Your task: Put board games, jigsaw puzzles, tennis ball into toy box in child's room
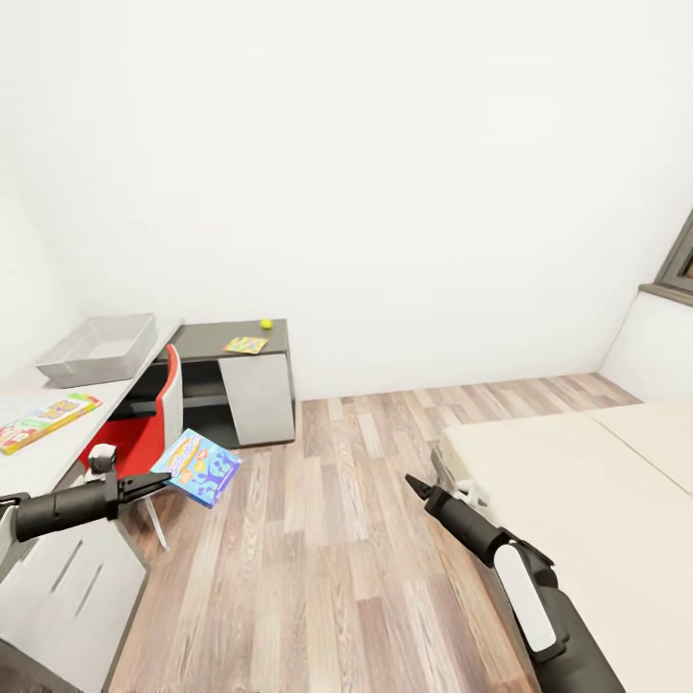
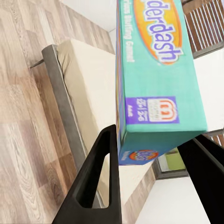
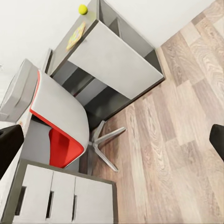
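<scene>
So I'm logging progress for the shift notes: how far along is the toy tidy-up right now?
Nothing looks done: the translucent grey toy box appears empty. In hand: the left gripper holds a small blue board game box. Left: the long colourful game box on the pale desk, one mosaic puzzle square and the yellow-green tennis ball on the dark section. The right gripper is open.

Swivel chair point(image 1: 144, 423) blocks table point(image 1: 58, 448) front; bare floor point(image 1: 327, 539) open btwn table & bed point(image 1: 597, 500).
</scene>
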Available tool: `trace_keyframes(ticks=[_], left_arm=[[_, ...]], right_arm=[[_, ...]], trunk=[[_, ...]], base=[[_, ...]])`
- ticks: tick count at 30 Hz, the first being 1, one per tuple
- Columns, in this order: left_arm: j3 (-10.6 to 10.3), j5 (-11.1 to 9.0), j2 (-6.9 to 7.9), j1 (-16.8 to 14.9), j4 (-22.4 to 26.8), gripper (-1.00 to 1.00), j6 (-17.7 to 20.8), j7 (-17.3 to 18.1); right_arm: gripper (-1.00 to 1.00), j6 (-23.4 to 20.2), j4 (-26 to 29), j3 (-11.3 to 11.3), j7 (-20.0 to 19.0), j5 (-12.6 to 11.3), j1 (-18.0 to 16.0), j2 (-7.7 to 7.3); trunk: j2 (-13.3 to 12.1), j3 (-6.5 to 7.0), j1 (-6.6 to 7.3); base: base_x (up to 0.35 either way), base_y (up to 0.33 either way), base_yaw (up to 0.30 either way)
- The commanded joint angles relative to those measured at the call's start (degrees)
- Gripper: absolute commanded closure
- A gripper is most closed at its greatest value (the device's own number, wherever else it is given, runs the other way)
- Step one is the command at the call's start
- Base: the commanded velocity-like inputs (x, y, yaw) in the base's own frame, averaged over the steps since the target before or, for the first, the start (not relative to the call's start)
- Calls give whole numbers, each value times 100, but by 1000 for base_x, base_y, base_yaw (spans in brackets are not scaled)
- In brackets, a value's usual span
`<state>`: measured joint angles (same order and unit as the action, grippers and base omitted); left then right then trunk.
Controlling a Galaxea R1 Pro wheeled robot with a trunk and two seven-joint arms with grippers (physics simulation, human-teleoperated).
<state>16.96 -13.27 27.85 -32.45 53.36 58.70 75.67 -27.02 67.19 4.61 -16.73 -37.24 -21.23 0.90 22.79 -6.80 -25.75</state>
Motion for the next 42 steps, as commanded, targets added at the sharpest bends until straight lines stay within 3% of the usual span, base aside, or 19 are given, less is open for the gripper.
trace_keyframes(ticks=[1, 24, 42], left_arm=[[0, -27, 1, -7, -1, 100, 54, 9], [-23, -37, 1, -7, -1, 100, 21, 11], [0, -34, -3, -7, -1, 100, -93, -4]], right_arm=[[-100, -49, 5, 22, -14, -29, -4, 6], [-100, -41, 13, 8, -14, -13, -3, 7], [-100, -40, 14, -21, -14, -17, -4, 6]], trunk=[[13, -13, -3], [13, -13, -3], [13, -13, -3]], base=[[0, 0, 193], [6, -5, 158], [271, -92, 2]])
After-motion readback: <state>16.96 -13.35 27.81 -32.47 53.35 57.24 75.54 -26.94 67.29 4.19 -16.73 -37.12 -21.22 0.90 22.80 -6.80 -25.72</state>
